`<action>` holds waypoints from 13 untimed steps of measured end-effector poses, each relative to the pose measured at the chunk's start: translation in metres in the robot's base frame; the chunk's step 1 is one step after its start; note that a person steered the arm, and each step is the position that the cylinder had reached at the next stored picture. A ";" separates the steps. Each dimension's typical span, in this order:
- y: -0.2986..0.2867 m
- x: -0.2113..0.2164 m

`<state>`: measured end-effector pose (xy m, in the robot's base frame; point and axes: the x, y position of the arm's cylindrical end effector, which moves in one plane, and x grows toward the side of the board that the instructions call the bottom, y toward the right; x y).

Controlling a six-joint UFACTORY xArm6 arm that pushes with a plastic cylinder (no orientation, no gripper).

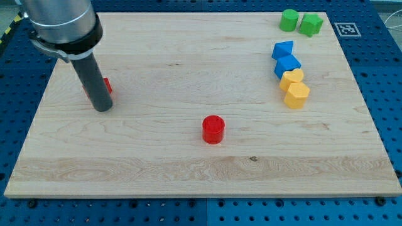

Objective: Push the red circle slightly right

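Observation:
The red circle (213, 129) is a short red cylinder standing a little below the middle of the wooden board (188, 169). My tip (103, 108) is at the view's left, far to the left of the red circle and slightly above its level. A second red block (107, 85) sits right behind the rod and is mostly hidden by it; its shape cannot be made out.
Two green blocks (289, 20) (310, 24) sit at the view's top right. Below them are two blue blocks (282, 49) (287, 64) and two yellow blocks (291, 78) (297, 95) in a column near the right edge.

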<state>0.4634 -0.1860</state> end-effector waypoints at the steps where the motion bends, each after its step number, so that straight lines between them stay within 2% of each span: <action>1: -0.009 -0.011; 2: -0.010 -0.020; 3: 0.002 -0.012; 5: 0.070 0.038; 6: 0.089 0.051; 8: 0.089 0.051; 10: 0.143 0.075; 13: 0.214 0.083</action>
<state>0.5462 0.0279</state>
